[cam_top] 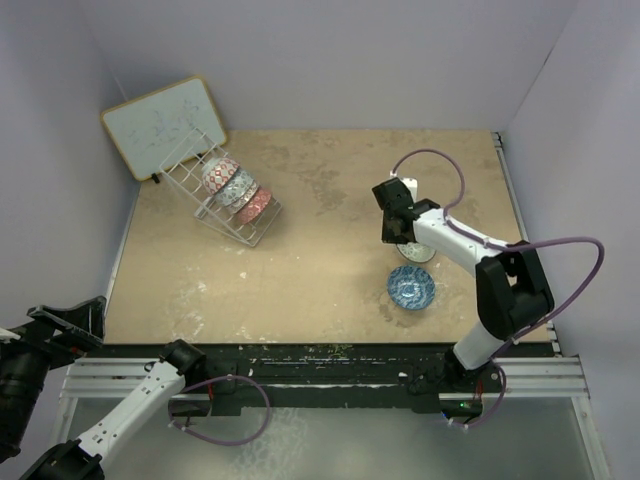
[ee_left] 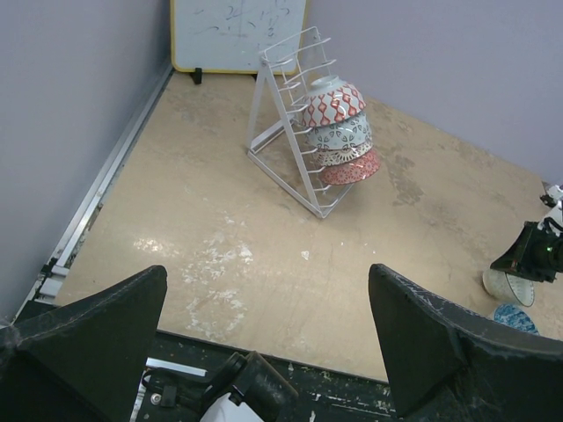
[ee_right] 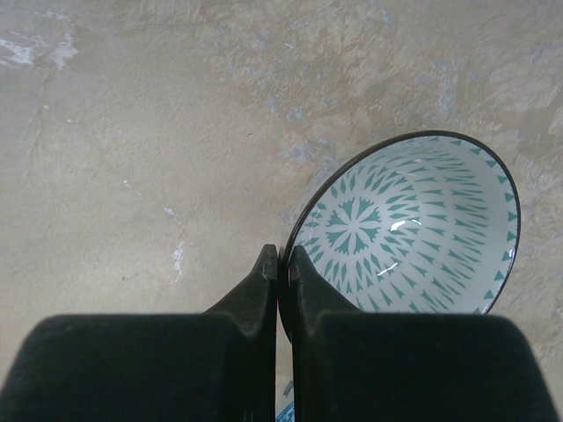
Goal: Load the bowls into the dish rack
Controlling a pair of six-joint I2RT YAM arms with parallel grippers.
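Observation:
My right gripper (cam_top: 397,232) is shut on the near rim of a cream-white bowl with a teal pattern inside (ee_right: 413,229); one finger is inside the rim and one outside (ee_right: 278,255). The bowl (cam_top: 416,251) is tilted and low over the table. A blue bowl (cam_top: 411,288) sits upright on the table just in front of it. The white wire dish rack (cam_top: 190,165) stands at the back left and holds several bowls on edge (ee_left: 339,132). My left gripper (cam_top: 62,330) is open and empty, off the table's front-left corner (ee_left: 264,352).
A wood-framed whiteboard (cam_top: 165,125) leans against the back-left wall behind the rack, also seen in the left wrist view (ee_left: 237,31). Purple walls close the table on three sides. The black front rail (cam_top: 320,355) runs along the near edge.

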